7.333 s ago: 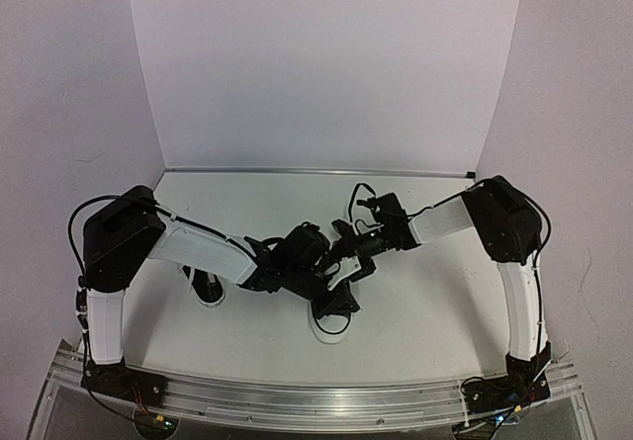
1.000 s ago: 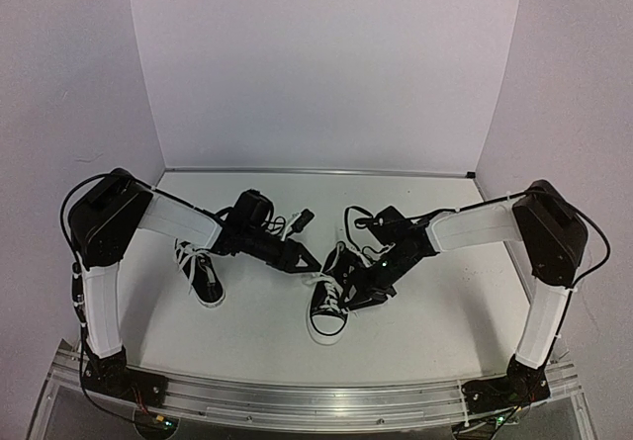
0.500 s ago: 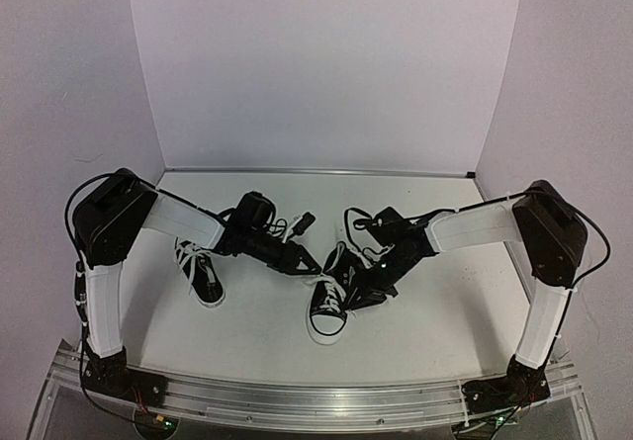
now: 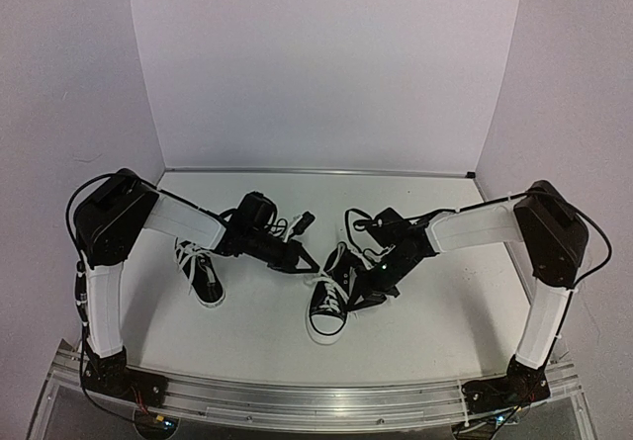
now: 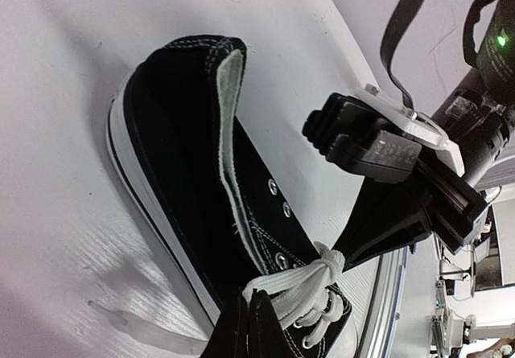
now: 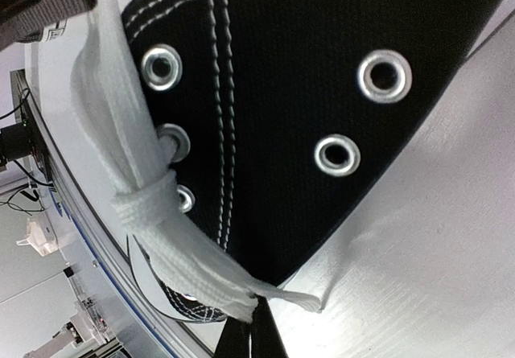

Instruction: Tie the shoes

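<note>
The middle shoe [image 4: 329, 307] stood on its white sole a little in front of the tabletop's centre, toe cap toward the near edge. Its white lace [image 5: 302, 285] was bunched in a loose knot over the tongue. In the left wrist view the same shoe [image 5: 193, 213] showed its open collar and pale lining. The right wrist view showed the black canvas side [image 6: 306, 68] with its metal eyelets [image 6: 385, 75] and the lace [image 6: 153, 213] crossing them.

The left tool [image 4: 314, 265] reached in from the shoe's left, its fingers pressed together on a strand of the lace where it ran into the tips [image 5: 251, 319]. The right tool [image 4: 356, 287] sat low on the shoe's right side, fingers likewise pressed together, pinching a flat strand of the lace [image 6: 251, 330].

The other shoe [image 4: 201, 277] lay well apart to the left, under the left arm, toe also toward the near edge, laces loose. Both rested on the white tabletop [image 4: 435, 311].
</note>
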`<state>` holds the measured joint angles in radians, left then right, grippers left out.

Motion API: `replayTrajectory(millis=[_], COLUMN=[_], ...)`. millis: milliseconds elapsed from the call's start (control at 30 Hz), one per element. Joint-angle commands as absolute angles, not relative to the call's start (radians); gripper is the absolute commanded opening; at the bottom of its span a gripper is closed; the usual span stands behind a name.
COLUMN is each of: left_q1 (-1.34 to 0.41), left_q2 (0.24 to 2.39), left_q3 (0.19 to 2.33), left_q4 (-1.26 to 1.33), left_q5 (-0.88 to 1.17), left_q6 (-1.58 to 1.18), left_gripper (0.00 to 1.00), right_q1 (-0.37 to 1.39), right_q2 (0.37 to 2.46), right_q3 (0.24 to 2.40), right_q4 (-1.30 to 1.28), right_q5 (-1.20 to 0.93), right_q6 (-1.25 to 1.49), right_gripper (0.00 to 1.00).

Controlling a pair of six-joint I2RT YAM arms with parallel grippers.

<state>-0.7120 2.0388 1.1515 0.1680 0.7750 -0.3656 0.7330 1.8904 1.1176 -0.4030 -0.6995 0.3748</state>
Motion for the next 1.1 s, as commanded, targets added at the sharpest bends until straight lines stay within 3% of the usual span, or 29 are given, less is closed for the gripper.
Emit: replayTrajectory(millis=[0, 733, 1067], left_q1=[-0.695, -0.66, -0.7], left_q2=[1.946, 1.922, 1.916], left_q3=[1.145, 1.126, 1.216], left_q4=[0.194, 0.079, -0.064], left_q5=[0.67, 0.518, 0.578], left_q6=[-0.376, -0.328, -0.201], left_gripper=[0.0, 0.0, 0.03], right_q1=[0.747, 0.711, 0.699], right_q2=[1.844, 1.793, 1.822], right_q3=[1.084, 0.953, 1.094], right_q4=[-0.438, -0.466, -0.465], right_q5=[-0.666, -0.619, -0.679], right_q6=[0.368, 0.381, 0.365], right_gripper=[0.0, 0.0, 0.02])
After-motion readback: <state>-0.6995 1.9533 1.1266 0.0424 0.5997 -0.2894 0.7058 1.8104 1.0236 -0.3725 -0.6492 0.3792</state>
